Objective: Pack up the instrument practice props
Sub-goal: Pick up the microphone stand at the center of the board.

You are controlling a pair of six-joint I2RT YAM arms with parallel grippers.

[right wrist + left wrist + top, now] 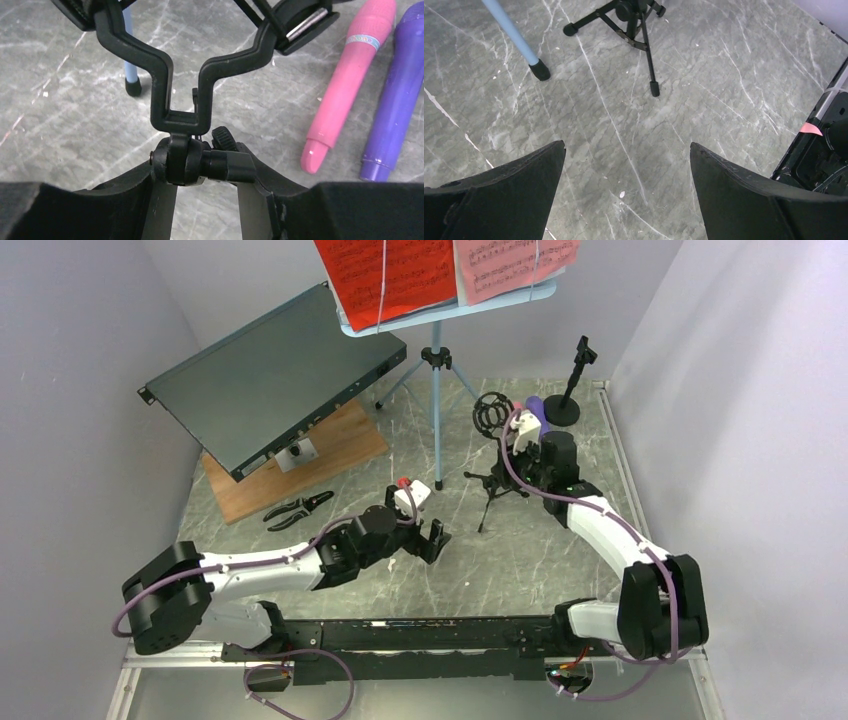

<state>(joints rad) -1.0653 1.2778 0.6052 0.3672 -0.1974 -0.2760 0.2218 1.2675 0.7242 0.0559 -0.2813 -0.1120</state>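
My left jaws stand wide apart above the grey marbled counter (734,70), holding nothing. My right jaws flank the swivel joint of the small black shock-mount mic support (182,112) (clamped or merely touching, I cannot tell). Its ring is cut off at the top edge. The pink plastic microphone (350,75) and purple plastic microphone (400,90) lie just beside it.

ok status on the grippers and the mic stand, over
Left gripper open, over bare table. Right gripper straddles mic stand swivel, grip unconfirmed. Pink mic and purple mic lie beside it; rack leg nearby.
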